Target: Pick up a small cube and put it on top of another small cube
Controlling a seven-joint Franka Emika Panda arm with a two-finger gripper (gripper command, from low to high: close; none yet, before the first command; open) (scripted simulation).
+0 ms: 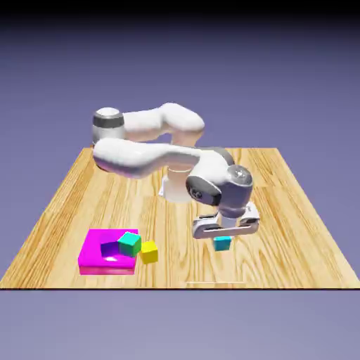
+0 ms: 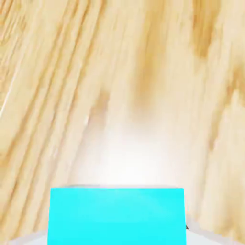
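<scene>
The arm's jaws look clamped on the small plain cyan cube [image 1: 223, 243], which sits right under the hand, just off the wooden table [image 1: 295, 211], well right of the little yellow cube [image 1: 148, 251], probably its stacking target.

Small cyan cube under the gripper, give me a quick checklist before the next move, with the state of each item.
1. Small cyan cube sits between the finger tips in the hand view: ok.
2. Gripper is right above the cube in the exterior view: ok.
3. Fingers firmly closed on the cube: cannot tell, the cube hides the tips.
4. Cube lifted off the table: cannot tell.
5. Yellow cube, a likely target, has a bare top: ok.
6. Path toward it: not ok for a low move, since the larger teal cube and magenta block sit close beside it.
</scene>
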